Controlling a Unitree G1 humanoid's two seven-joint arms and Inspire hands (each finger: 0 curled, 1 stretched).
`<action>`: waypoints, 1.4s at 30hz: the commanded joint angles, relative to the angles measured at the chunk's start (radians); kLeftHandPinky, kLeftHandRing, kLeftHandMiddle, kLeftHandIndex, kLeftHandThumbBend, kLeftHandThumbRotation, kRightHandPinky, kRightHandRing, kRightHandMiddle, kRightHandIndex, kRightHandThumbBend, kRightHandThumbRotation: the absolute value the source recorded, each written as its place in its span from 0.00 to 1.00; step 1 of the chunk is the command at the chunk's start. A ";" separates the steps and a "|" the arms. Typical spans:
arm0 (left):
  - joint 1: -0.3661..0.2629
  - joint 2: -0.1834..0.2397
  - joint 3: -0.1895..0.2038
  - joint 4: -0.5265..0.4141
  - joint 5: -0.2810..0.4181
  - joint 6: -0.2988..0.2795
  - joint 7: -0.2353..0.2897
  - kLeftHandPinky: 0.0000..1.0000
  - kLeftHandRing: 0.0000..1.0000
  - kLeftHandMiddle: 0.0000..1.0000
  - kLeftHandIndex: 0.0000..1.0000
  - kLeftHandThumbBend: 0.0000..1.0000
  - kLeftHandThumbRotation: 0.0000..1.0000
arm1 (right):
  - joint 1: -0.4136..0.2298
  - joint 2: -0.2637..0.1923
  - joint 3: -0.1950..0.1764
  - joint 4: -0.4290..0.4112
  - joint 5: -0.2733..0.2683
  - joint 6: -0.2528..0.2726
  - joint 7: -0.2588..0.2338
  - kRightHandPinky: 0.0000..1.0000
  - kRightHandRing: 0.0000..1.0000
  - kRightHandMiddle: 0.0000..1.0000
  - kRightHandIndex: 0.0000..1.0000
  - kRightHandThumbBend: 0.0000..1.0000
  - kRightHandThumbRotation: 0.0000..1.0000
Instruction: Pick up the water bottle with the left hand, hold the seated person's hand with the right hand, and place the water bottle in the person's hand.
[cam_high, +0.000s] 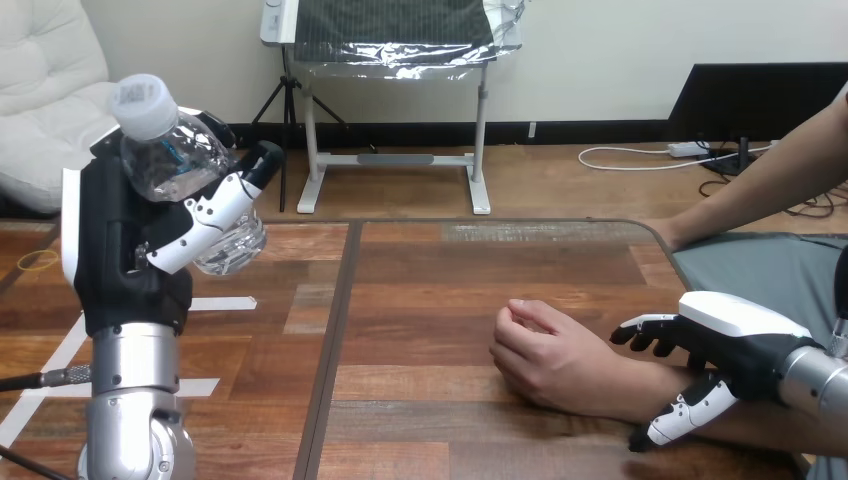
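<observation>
My left hand (130, 250) is raised at the left of the scene, fingers and thumb wrapped round the water bottle (175, 160), which leans with its white cap up and to the left, well clear of the tabletop (430, 300). My right hand (745, 335) sits low at the near right, against the person's wrist (640, 385); I cannot tell whether it is closed on that wrist or only resting there.

The person's hand (545, 355) lies on the tabletop just left of my right hand, loosely curled with the knuckles up. That is my main worry: I judge there is no open palm to receive the bottle, so setting it down now could tip it onto the wood and let it roll. The smooth, tilted bottle could also slip in my grip as I swing it across.

Between my two hands the wood is bare, a wide lane for the crossing. White tape strips (225, 303) lie flat at the left. The tabletop's right edge runs close beside the person's forearm, so a dropped bottle has little margin there.
</observation>
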 joint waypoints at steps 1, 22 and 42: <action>-0.039 0.004 0.000 -0.047 -0.006 -0.009 -0.001 0.13 0.18 0.25 0.32 0.57 0.00 | -0.054 0.007 0.035 0.066 -0.017 0.014 -0.011 0.64 0.80 0.82 0.84 1.00 0.34; -0.046 0.011 0.014 -0.036 -0.017 -0.026 -0.007 0.13 0.19 0.25 0.32 0.60 0.00 | -0.100 0.050 0.145 0.181 -0.079 0.056 -0.043 0.58 0.78 0.82 0.81 1.00 0.31; -0.052 0.006 0.030 -0.018 -0.034 -0.039 -0.027 0.12 0.18 0.25 0.32 0.62 0.00 | -0.122 0.088 0.236 0.237 -0.135 0.072 -0.078 0.46 0.64 0.71 0.74 1.00 0.34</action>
